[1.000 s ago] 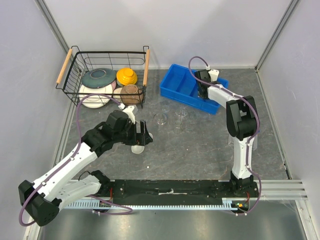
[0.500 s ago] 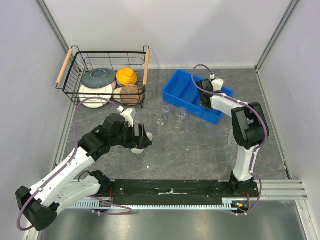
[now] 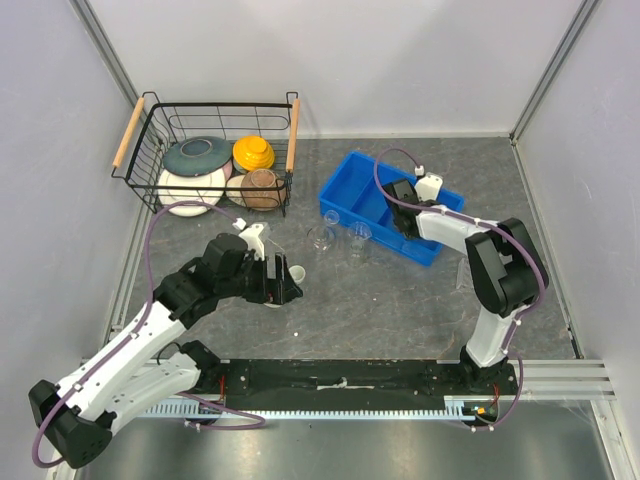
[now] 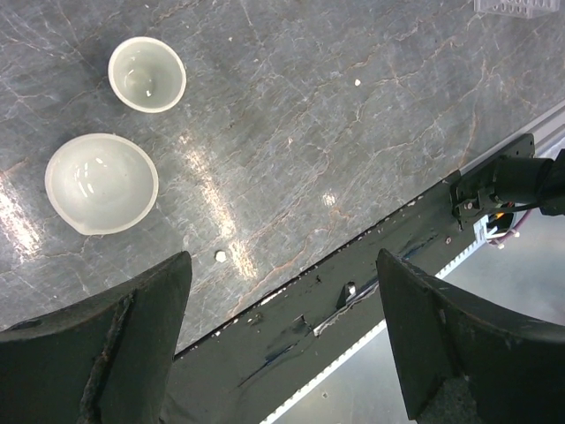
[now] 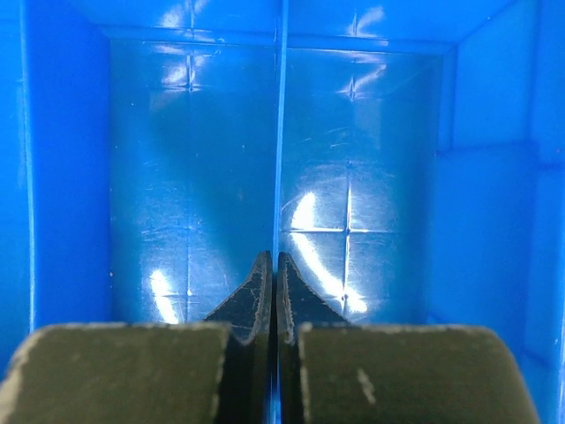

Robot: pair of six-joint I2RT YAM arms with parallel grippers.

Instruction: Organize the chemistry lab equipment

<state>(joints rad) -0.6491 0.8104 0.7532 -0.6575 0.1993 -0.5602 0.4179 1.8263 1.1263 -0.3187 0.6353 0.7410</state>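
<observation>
Right fingers [image 5: 252, 305] drew back, closed over blue bin [image 5: 194, 177]; left fingers [image 4: 97, 353] spread.

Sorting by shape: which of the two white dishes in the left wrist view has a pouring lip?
The wider dish, lower in the view; the smaller dish has a plain round rim.

top: overhead, whole table [image 3: 400, 290] | left wrist: looks down, same table | right wrist: close inside blue bin [image 5: 194, 177]

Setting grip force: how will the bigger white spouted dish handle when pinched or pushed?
The dish looks thin, glossy and rounded: probably light, slippery, and apt to rock or slide on the smooth table. Possibly brittle; pinch the rim gently.
</observation>
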